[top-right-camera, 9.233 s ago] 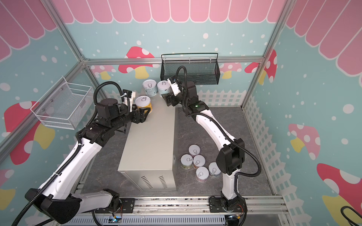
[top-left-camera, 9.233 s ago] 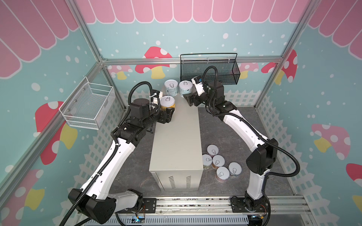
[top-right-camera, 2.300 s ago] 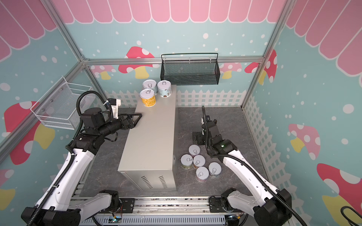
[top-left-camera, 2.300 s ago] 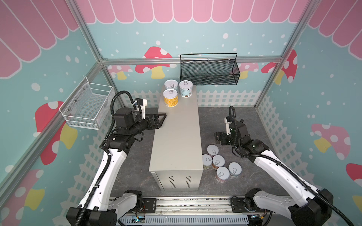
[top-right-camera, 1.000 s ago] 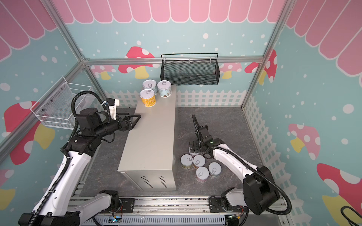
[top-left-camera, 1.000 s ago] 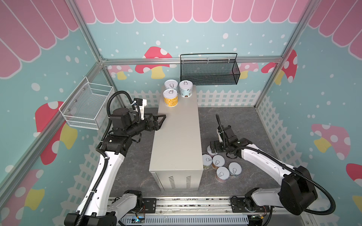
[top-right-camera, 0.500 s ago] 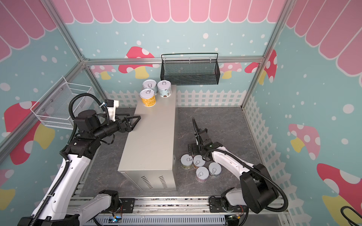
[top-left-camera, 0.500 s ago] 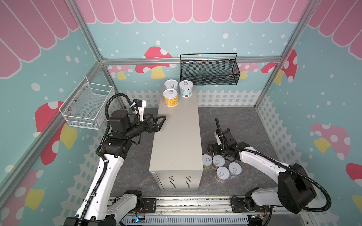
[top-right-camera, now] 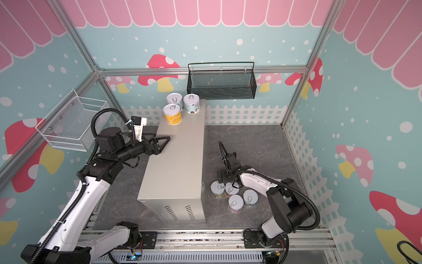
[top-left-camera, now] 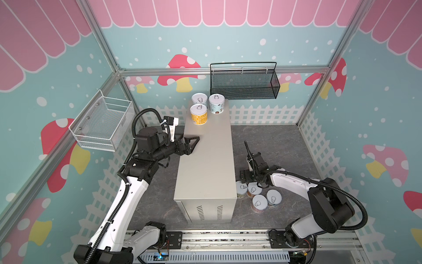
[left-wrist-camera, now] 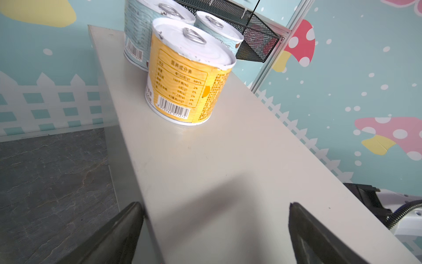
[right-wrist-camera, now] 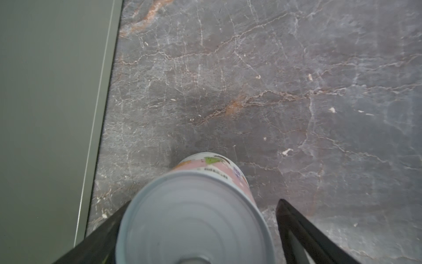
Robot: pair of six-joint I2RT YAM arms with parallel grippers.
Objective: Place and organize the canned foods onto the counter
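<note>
The counter is a long beige box. At its far end stand three canned foods: a yellow can and two pale blue cans. Several more cans sit on the floor to the right of the counter. My right gripper is down on the floor around a pink can. One finger touches it and the other stands off with a gap. My left gripper hangs open over the counter's left edge, holding nothing.
A black mesh basket hangs on the back wall above the counter's far end. A white wire basket hangs on the left wall. The counter's side wall rises close beside the pink can. A white fence lines the floor's edges.
My right gripper has come down toward the front over the pink can, and its jaws are still wide open round it. The left arm has hardly moved.
</note>
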